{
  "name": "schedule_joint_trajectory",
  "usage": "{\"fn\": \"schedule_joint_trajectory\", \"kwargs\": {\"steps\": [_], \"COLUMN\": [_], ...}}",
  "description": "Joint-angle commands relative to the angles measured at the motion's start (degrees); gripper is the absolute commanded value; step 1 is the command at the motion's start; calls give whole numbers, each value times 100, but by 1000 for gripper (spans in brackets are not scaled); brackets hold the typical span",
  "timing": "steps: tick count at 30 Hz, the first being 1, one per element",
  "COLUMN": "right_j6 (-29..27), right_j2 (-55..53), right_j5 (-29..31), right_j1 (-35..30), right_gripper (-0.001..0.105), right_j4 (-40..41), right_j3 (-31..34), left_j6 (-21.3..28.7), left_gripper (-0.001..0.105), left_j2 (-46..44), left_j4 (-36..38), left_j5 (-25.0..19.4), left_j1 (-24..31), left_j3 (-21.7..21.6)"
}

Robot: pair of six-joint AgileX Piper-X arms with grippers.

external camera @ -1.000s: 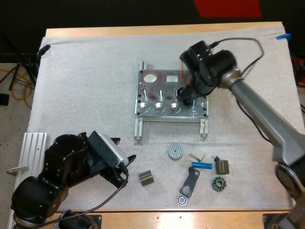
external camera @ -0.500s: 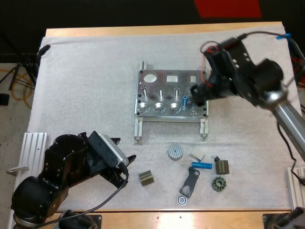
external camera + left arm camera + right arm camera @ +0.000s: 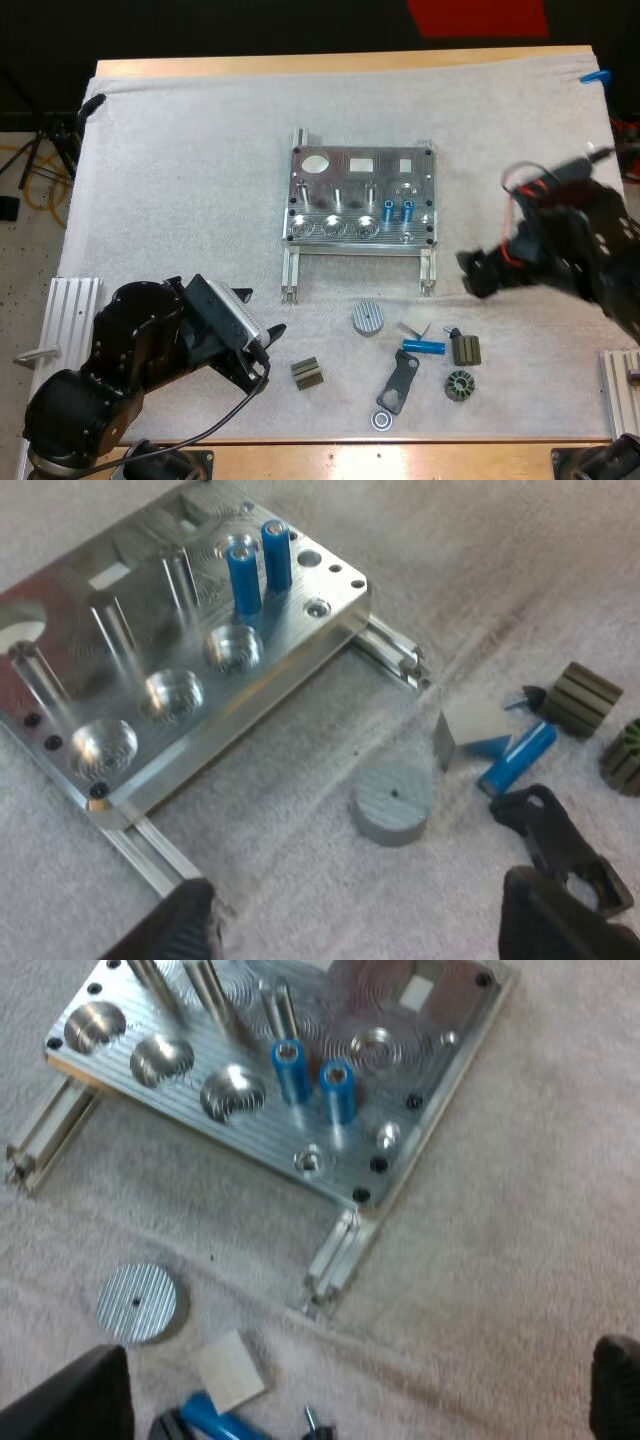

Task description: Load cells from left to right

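Now the right gripper (image 3: 478, 275) hangs wide open and empty over the mat (image 3: 180, 180), just right of the fixture (image 3: 350, 195). Two cells (image 3: 388, 211) stand upright in it, side by side. A third cell (image 3: 423, 347) lies among loose parts (image 3: 367, 318). The left gripper (image 3: 258, 335) is open too, near the mat's front.

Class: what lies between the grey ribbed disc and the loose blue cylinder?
A small pale square block, seen in the high view between the disc and the cylinder.

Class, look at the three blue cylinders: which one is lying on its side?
The blue cylinder on the mat, beside the small pale tile. The other two stand upright, side by side, in the metal fixture.
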Motion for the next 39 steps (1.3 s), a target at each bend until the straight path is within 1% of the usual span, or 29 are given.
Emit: {"fn": "schedule_joint_trajectory", "kwargs": {"steps": [1, 6, 9, 11, 13, 15, 17, 21, 22, 23, 25, 26, 28, 29, 31, 32, 34, 37, 38, 39], "right_j6": [24, 63, 104, 103, 103, 172, 349, 367, 367, 367, 367, 367, 367, 367, 385, 410, 498, 499, 499, 499], "right_j2": [-221, -969, -1406, -1670, -2009, -2242, -2487, -3005, -3110, -3172, -3375, -3423, -3577, -3599, -3695, -3714, -3738, -3735, -3735, -3735], "right_j5": [-36, -46, -105, -410, -1035, -1405, -1418, -1419, -1419, -1419, -1411, -1411, -1311, -1278, -1163, -1153, -1153, -1153, -1153, -1153], "right_j1": [17, 17, 17, 17, 17, 17, 17, 17, 17, 17, 17, 17, 17, 17, 17, 7, 7, 7, 7, 7], "right_gripper": [89, 89, 89, 89, 89, 89, 89, 89, 89, 89, 89, 89, 89, 89, 89, 89, 89, 89, 89, 89], "right_j4": [-7, -7, 34, 80, 113, 207, 316, 666, 738, 788, 814, 814, 814, 814, 814, 814, 814, 814, 814, 814], "right_j3": [110, 468, 587, 664, 824, 964, 1129, 1465, 1521, 1546, 1631, 1641, 1640, 1640, 1640, 1640, 1640, 1640, 1640, 1640], "left_j6": [14, 14, 24, 21, 21, 36, 163, 576, 675, 719, 951, 997, 1223, 1298, 1564, 1661, 2098, 2570, 2617, 2709], "left_gripper": [59, 59, 59, 59, 59, 59, 59, 59, 59, 59, 59, 58, 56, 54, 47, 46, 40, 39, 39, 39], "left_j2": [5, 17, 71, 169, 370, 567, 829, 1562, 1835, 1927, 2490, 2634, 3152, 3293, 3793, 3866, 4247, 4572, 4627, 4730], "left_j4": [-136, -630, -943, -1131, -1296, -1341, -1355, -1366, -1398, -1401, -1400, -1400, -1388, -1371, -1285, -1262, -1022, -797, -794, -794], "left_j5": [11, 11, 212, 393, 563, 566, 566, 505, 381, 323, 193, 166, 152, 153, 153, 153, 128, 59, -27, -205], "left_j1": [1, 1, 1, -11, -72, -186, -383, -1021, -1195, -1247, -1471, -1499, -1562, -1564, -1563, -1563, -1616, -1816, -1883, -2024], "left_j3": [-28, -28, -28, -28, -28, -28, -28, -142, -226, -274, -505, -550, -820, -885, -1110, -1162, -1323, -1403, -1403, -1401]}}
